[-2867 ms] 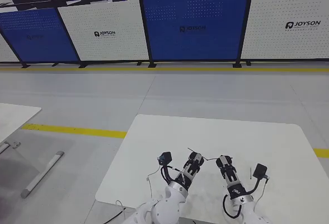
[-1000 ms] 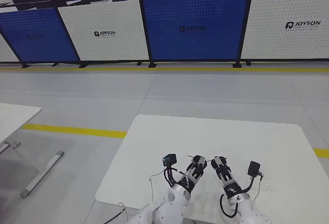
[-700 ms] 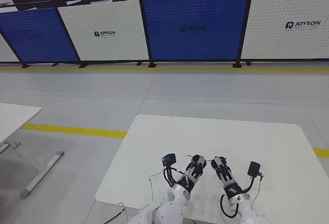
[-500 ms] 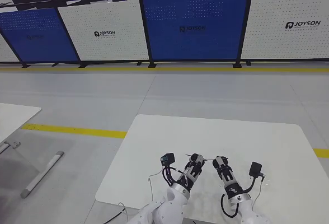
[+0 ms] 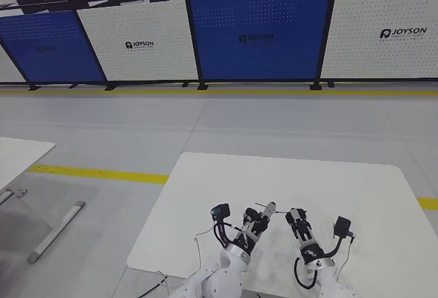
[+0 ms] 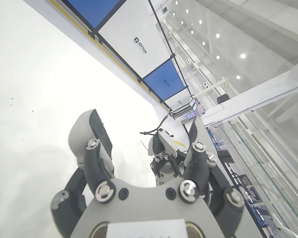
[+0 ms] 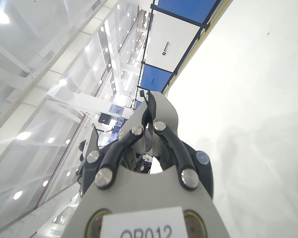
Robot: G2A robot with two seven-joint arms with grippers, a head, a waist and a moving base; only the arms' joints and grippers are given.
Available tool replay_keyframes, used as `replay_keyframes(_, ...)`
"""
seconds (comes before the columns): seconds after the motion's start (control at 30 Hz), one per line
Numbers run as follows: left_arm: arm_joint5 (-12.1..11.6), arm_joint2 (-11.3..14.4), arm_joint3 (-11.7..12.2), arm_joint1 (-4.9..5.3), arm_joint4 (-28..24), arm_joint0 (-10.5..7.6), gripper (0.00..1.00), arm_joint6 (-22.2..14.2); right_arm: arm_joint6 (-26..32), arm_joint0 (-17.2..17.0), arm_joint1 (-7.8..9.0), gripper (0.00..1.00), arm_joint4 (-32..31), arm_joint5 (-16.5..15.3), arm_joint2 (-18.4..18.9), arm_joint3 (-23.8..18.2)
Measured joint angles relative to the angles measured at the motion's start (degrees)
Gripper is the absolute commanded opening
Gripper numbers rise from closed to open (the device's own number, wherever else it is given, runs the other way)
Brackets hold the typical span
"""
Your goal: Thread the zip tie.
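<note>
A thin black zip tie (image 7: pixel 150 107) is pinched between the fingers of my right gripper (image 7: pixel 149 98), which is shut on it well above the white table (image 5: pixel 293 179). In the left wrist view the same zip tie (image 6: pixel 149 132) sticks out of the right gripper's (image 6: pixel 161 138) tip and curls upward. My left gripper (image 6: pixel 149 130) stands open facing it, a little short of it, with nothing between its fingers (image 6: pixel 99 130). From the top, the left gripper (image 5: pixel 261 214) and right gripper (image 5: pixel 293 218) sit side by side near the table's front edge.
The white table stretches far and to both sides of the grippers with bare room on it. Beyond it lie grey floor, a yellow floor line (image 5: pixel 92 173) and blue and white partition panels (image 5: pixel 256 37). Another white table's corner (image 5: pixel 10 160) shows at far left.
The two grippers came close together, tip to tip. Since half a second ago the left gripper has opened and drawn slightly away, while the right one keeps the zip tie.
</note>
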Motion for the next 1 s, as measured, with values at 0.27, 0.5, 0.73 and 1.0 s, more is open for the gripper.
replay_keyframes(0.27, -0.4, 0.1, 0.0, -0.19, 0.7, 0.16, 0.03, -0.6, -0.1, -0.1, -0.1, 0.0, -0.8, 0.1, -0.2, -0.1)
replay_keyframes(0.5, -0.1, -0.1, -0.2, -0.39, 0.3, 0.17, 0.0, -0.8, 0.1, -0.1, -0.16, 0.0, -1.1, 0.1, -0.1, -0.2)
replay_keyframes(0.73, -0.4, -0.4, -0.3, -0.52, 0.0, 0.22, 0.0, -1.8, 0.2, -0.2, -0.2, 0.0, -1.8, 0.2, -0.1, -0.5)
replay_keyframes(1.0, -1.6, -0.9, -1.2, -0.45, -0.1, 0.92, 0.0, -3.1, 1.4, 0.2, -0.32, 0.0, -2.3, 1.1, -0.8, -0.4)
